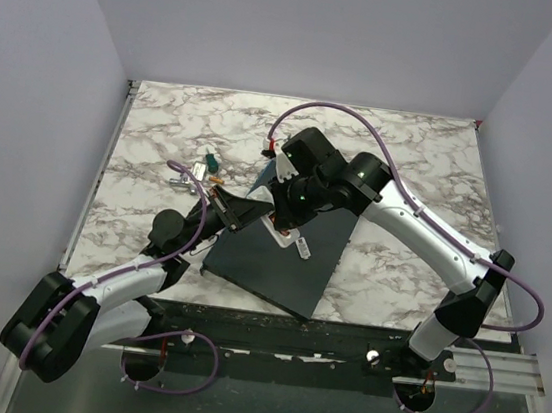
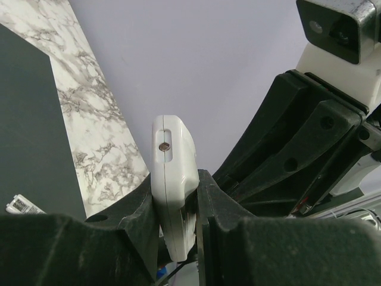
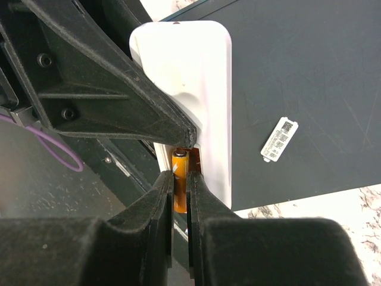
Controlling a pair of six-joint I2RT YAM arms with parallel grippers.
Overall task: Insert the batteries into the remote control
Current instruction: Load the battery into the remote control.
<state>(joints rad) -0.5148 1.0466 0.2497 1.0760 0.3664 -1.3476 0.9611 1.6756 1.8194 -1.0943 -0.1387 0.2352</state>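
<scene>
My left gripper [image 2: 178,199] is shut on the white remote control [image 2: 172,167] and holds it with its back up above the dark grey slab [image 1: 279,262]. In the right wrist view the remote's back [image 3: 205,77] faces the camera, with its battery bay at the lower end. My right gripper [image 3: 180,176] is shut on an orange battery [image 3: 179,162], whose top end lies in the bay. A left finger [image 3: 107,95] lies across the remote just above the bay. From above, both grippers meet at the remote [image 1: 279,229]. Another battery lies on the marble left of the slab.
A small white labelled cover [image 3: 279,138] lies on the slab beside the remote, also visible from above [image 1: 301,246]. Several small items, one of them green [image 1: 210,165], lie on the marble table [image 1: 413,153] left of the slab. The right arm [image 1: 424,230] arches over the table's right half.
</scene>
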